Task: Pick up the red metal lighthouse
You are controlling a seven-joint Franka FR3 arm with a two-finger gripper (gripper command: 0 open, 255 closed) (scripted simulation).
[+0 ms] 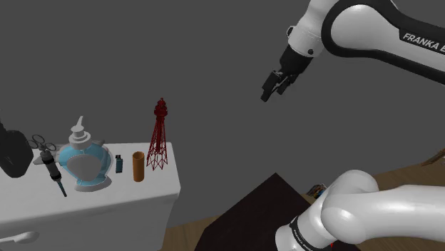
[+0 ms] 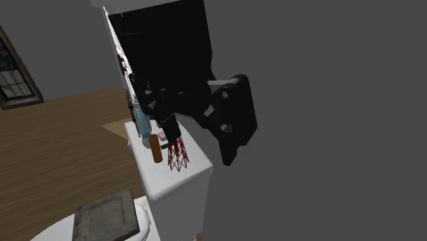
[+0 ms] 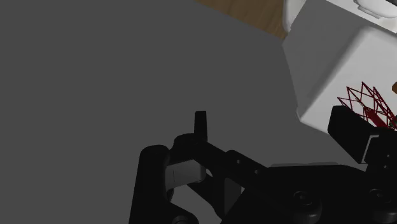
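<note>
The red lattice lighthouse (image 1: 160, 139) stands upright near the right end of a white cabinet top (image 1: 153, 187). My black gripper (image 1: 273, 85) hangs in the air well to the shoulder view's right of it, higher than its tip. In the wrist view the gripper (image 3: 275, 130) is open with nothing between its fingers, and the lighthouse's red lattice (image 3: 366, 102) shows past one fingertip, on the cabinet's edge (image 3: 331, 57). In the second exterior view the lighthouse's base (image 2: 178, 156) shows below my dark arm.
Left of the lighthouse stand an orange cylinder (image 1: 138, 166), a small blue lighter (image 1: 119, 163), a blue and white bottle (image 1: 84, 160), scissors (image 1: 41, 145) and a dark tool (image 1: 53, 171). A grey wall rises behind. The dark stand (image 1: 249, 214) sits at the lower right.
</note>
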